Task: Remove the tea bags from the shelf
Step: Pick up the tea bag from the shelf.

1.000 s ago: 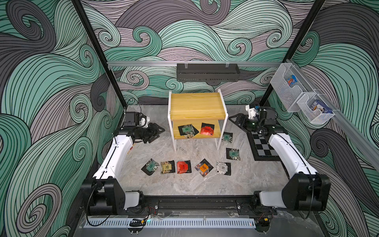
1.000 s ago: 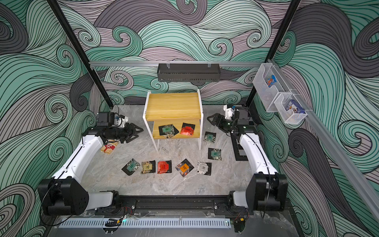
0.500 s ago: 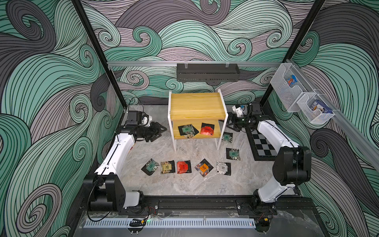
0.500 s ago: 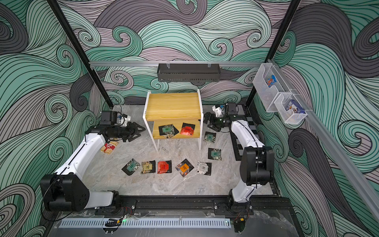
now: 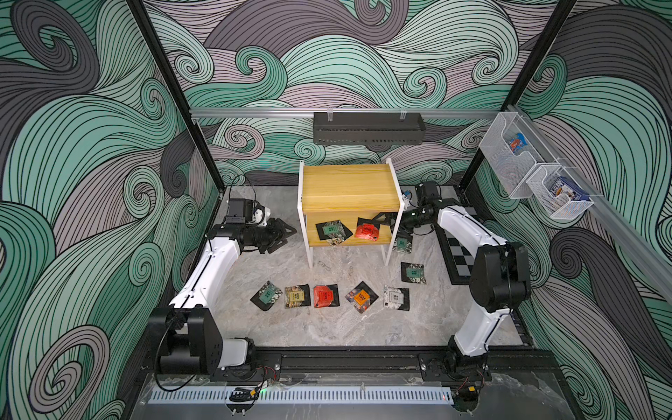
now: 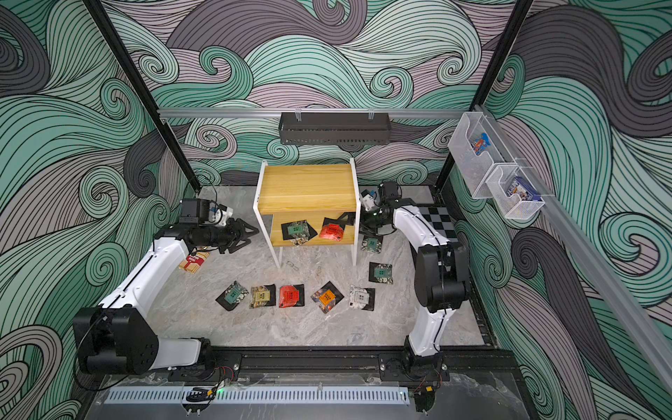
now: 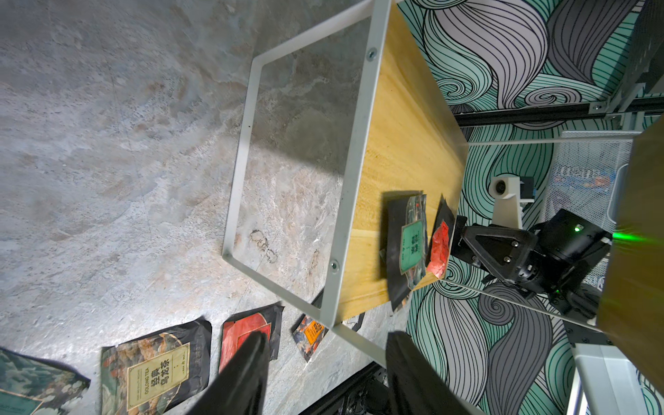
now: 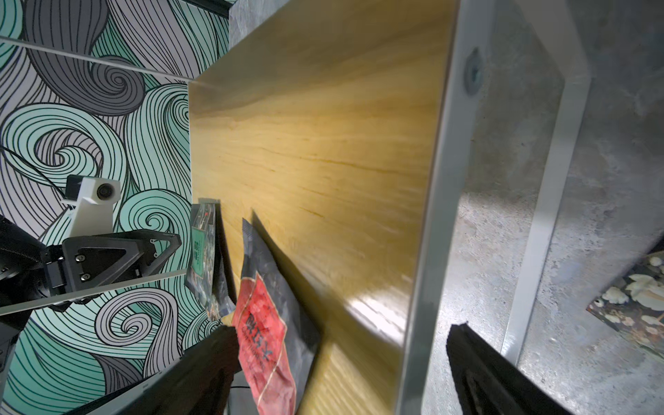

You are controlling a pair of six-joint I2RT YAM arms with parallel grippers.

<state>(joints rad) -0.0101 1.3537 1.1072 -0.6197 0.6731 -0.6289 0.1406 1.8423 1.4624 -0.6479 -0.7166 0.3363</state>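
Two tea bags [image 5: 332, 231] at the shelf's [image 5: 349, 189] lower front edge look limp and light; right gripper [image 5: 386, 222] gapes at the red bag's [image 5: 367, 231] corner, left gripper [image 5: 287, 238] spread, empty.

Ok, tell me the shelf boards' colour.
Yellow wood grain; the shelf shows best in a top view.

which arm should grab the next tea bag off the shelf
Right. The right gripper is open at the lower board of the shelf, with one finger beside the red tea bag. The left gripper hovers open outside the frame on the other side, farther from the green tea bag.
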